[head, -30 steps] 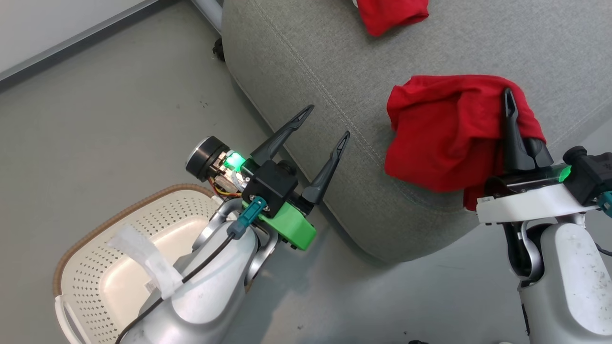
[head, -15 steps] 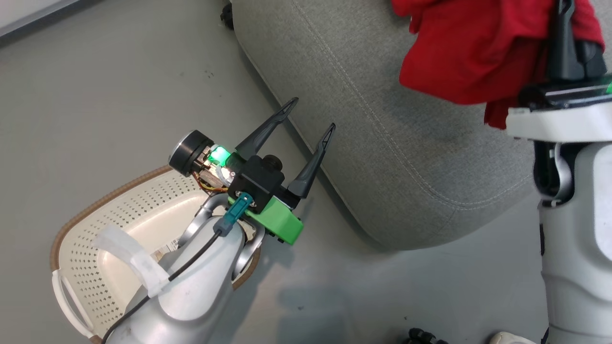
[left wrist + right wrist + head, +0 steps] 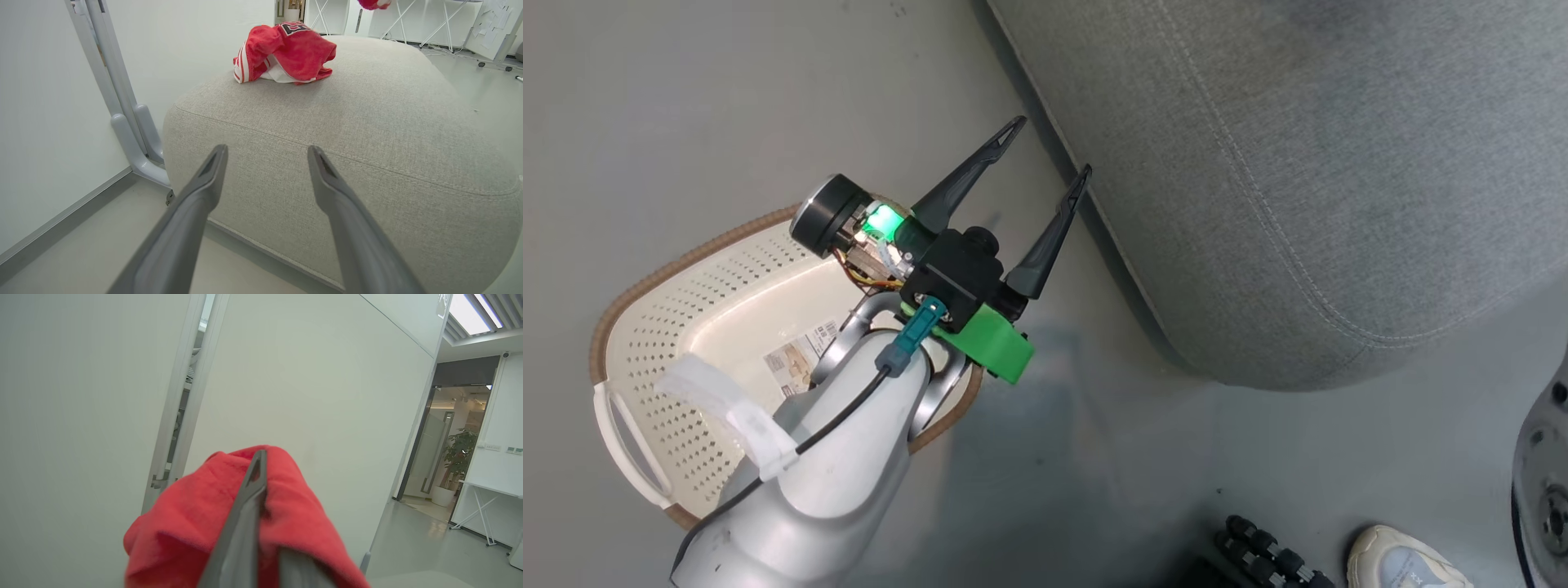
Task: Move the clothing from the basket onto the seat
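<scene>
The left gripper (image 3: pixel 1051 147) hangs wide open with nothing in it, over the floor between the basket (image 3: pixel 645 327) and the seat (image 3: pixel 1298 163), fingers aimed at the seat's side. Its arm covers part of the basket. A sticker (image 3: pixel 800 355) shows on the basket's bottom. A red jersey (image 3: pixel 286 53) lies crumpled on the seat's top, toward the far edge, near a grey post (image 3: pixel 122 102) by the wall. The right gripper (image 3: pixel 257 457) is up before a white wall, fingers pressed together on a red garment (image 3: pixel 184 522) draped over them. A person's shoe (image 3: pixel 1405 563) rests on the floor off the seat's corner, and a plant (image 3: pixel 459 453) stands beyond the doorway.
</scene>
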`<state>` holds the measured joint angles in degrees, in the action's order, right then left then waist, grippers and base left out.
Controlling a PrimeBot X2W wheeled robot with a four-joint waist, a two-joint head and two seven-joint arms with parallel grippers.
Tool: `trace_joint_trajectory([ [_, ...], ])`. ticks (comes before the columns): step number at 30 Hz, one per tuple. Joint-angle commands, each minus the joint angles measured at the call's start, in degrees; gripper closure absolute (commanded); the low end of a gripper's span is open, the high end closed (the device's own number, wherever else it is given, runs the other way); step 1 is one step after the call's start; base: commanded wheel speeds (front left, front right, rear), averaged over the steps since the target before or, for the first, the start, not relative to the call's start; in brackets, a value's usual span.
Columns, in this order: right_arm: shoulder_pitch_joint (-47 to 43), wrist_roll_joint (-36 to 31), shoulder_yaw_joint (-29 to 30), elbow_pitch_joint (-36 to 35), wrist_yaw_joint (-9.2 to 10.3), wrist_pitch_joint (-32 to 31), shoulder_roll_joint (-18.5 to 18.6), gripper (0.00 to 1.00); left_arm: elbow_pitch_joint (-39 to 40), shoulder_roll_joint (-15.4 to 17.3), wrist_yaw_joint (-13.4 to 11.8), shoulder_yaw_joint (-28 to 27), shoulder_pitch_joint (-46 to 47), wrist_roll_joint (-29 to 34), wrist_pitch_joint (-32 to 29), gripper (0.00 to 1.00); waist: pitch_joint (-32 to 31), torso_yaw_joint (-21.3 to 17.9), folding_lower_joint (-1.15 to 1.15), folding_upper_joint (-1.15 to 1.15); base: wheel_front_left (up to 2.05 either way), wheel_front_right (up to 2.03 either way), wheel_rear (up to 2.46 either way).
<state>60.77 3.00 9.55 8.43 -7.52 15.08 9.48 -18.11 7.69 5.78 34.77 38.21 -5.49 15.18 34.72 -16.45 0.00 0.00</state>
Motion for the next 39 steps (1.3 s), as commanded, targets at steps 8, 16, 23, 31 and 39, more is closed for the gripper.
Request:
trace_joint_trajectory([
  [8, 11.9, -2.3, 1.8, 8.9, 0.06, 0.1, 5.2, 1.00, 0.7, -0.3, 0.3, 0.0, 3.3, 0.9, -0.1, 0.00, 7.7, 4.7, 0.00, 0.00, 0.00, 0.00, 0.00],
  [16, 15.8, -4.0, 1.5, 19.9, 0.06, 0.1, 7.3, 1.00, 1.2, -0.7, 0.3, -0.2, 5.0, 1.0, -0.1, 0.00, 10.3, 6.8, 0.00, 0.00, 0.00, 0.00, 0.00],
  [23, 11.5, -4.2, 2.7, 25.9, 0.06, 0.1, 7.1, 1.00, 1.4, -0.9, 0.0, -0.7, 5.0, 0.8, -0.1, 0.00, 10.4, 7.4, 0.00, 0.00, 0.00, 0.00, 0.00],
  [31, 6.3, -4.0, 2.9, 29.6, 0.06, 0.1, 6.6, 1.00, 1.7, -0.4, -0.3, -1.7, 3.9, 0.5, -0.1, 0.00, 9.2, 7.1, 0.00, 0.00, 0.00, 0.00, 0.00],
  [39, 2.2, -4.0, 2.7, 30.1, 0.06, 0.1, 5.1, 0.00, 2.2, -0.7, -0.9, -3.3, 2.1, -0.1, -0.1, 0.00, 5.1, 7.1, 0.00, 0.00, 0.00, 0.00, 0.00],
])
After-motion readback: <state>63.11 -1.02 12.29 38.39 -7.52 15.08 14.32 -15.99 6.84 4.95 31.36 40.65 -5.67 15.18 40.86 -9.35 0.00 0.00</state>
